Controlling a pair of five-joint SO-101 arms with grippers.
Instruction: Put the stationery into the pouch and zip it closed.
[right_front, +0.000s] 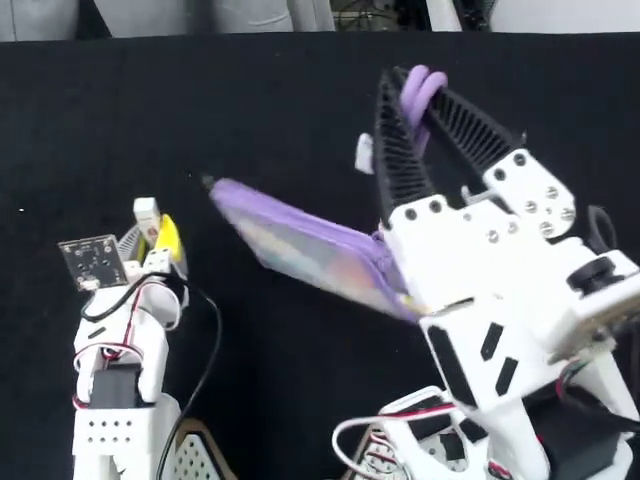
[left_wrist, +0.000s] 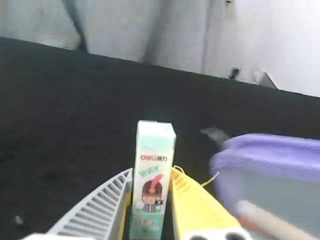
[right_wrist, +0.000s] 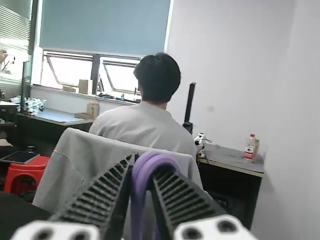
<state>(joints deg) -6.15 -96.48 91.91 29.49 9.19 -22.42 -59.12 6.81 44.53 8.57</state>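
Observation:
The purple pouch (right_front: 300, 250) with a clear side hangs tilted above the black table, its far end pointing toward the left arm. My right gripper (right_front: 415, 85) is shut on the pouch's purple strap (right_front: 422, 92), which also sits between its black fingers (right_wrist: 172, 192) in the right wrist view. My left gripper (right_front: 150, 222) is shut on a small white-and-green eraser box (left_wrist: 152, 175), held upright between its grey and yellow fingers (left_wrist: 195, 205). In the left wrist view the pouch (left_wrist: 270, 165) is close beside the eraser, with a pen-like item (left_wrist: 265, 222) inside.
A small white object (right_front: 365, 153) lies on the black table (right_front: 250, 110) just beside the right gripper's finger. A black cable (right_front: 205, 360) loops from the left arm. The right arm's white body (right_front: 500, 280) covers the table's near right.

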